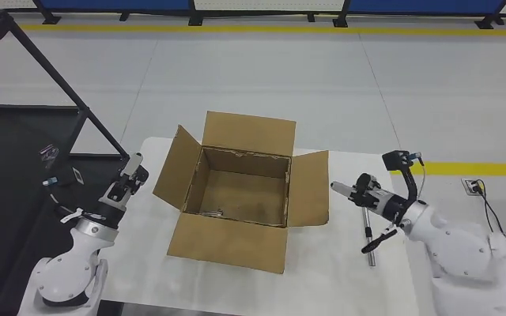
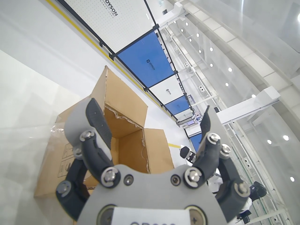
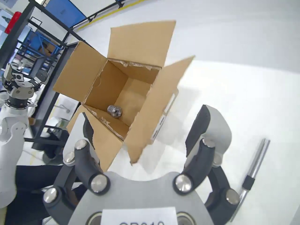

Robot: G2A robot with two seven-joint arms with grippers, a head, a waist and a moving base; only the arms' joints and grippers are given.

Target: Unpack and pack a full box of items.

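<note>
**Open box between two empty grippers**

A black frame [image 1: 87,118] stands off the table's left edge. Beside it the left gripper [image 2: 150,108] hangs with jaws spread, holding nothing, and the box's left flap rises in front of it. The cardboard box [image 1: 229,241] sits mid-table, flaps open and rim torn, with a small shiny metal piece [image 3: 114,111] on its floor. To its right the right gripper [image 3: 144,118] is likewise spread and empty. A metal rod [image 1: 368,233] with a black collar lies just beside it. The table [image 1: 332,268] is white, the floor pale with a yellow line [image 1: 237,29].
</note>
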